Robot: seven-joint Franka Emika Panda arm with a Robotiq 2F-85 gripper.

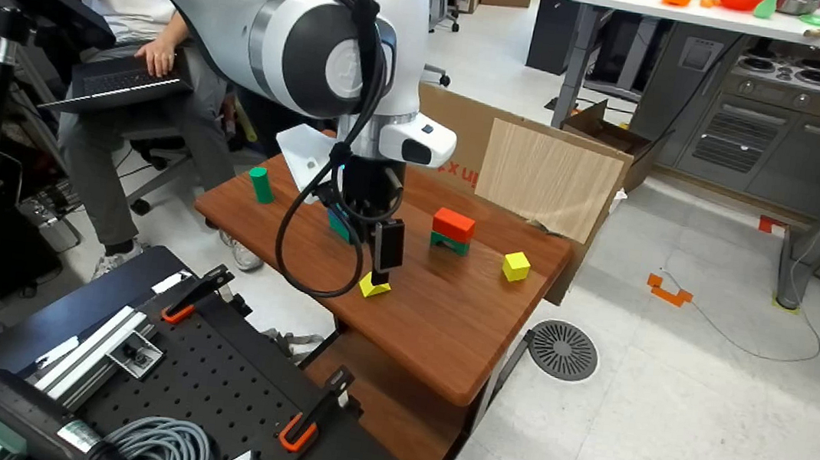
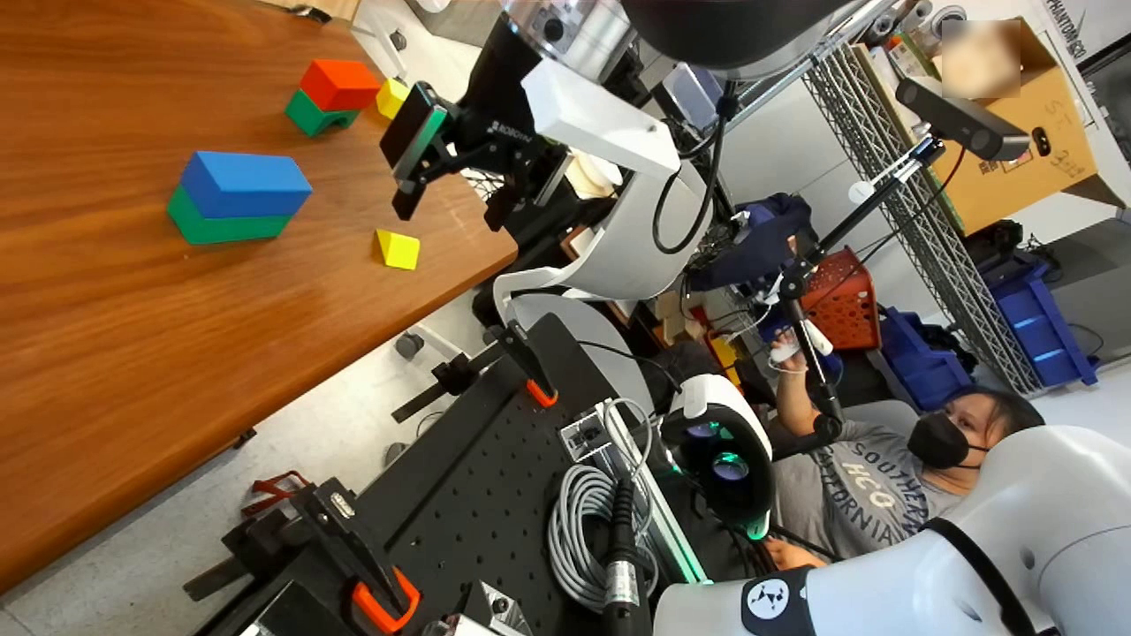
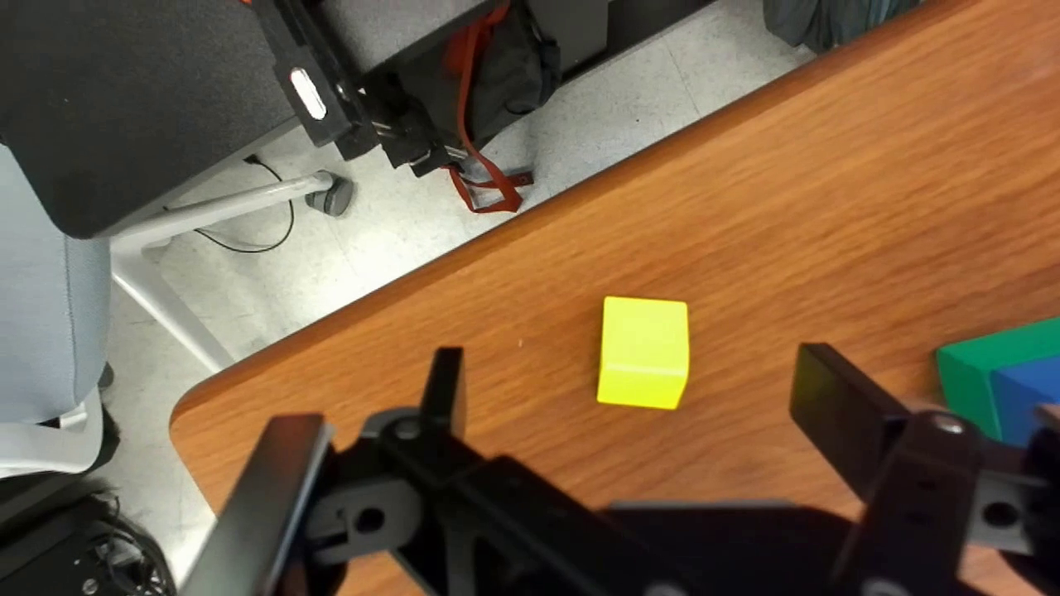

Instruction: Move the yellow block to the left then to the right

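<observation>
Two yellow blocks show; I cannot tell for sure which is the task's yellow block. A wedge-shaped yellow block (image 1: 369, 289) sits near the table's edge. It also shows in an exterior view (image 2: 398, 250) and in the wrist view (image 3: 643, 352). A cube-like yellow block (image 1: 516, 266) stands farther off, partly hidden behind the gripper in an exterior view (image 2: 390, 97); it is out of the wrist view. My gripper (image 2: 452, 210) is open and empty above the wedge, not touching it. In the wrist view the wedge shows between the spread fingers (image 3: 631, 356).
A red block (image 1: 454, 224) stands on a green arch (image 1: 449, 244). A blue block (image 2: 247, 184) lies on a green block (image 2: 234, 228), right of the wedge in the wrist view. A green cylinder (image 1: 261, 185) and a cardboard screen (image 1: 547, 180) stand at the wooden table (image 1: 444, 334).
</observation>
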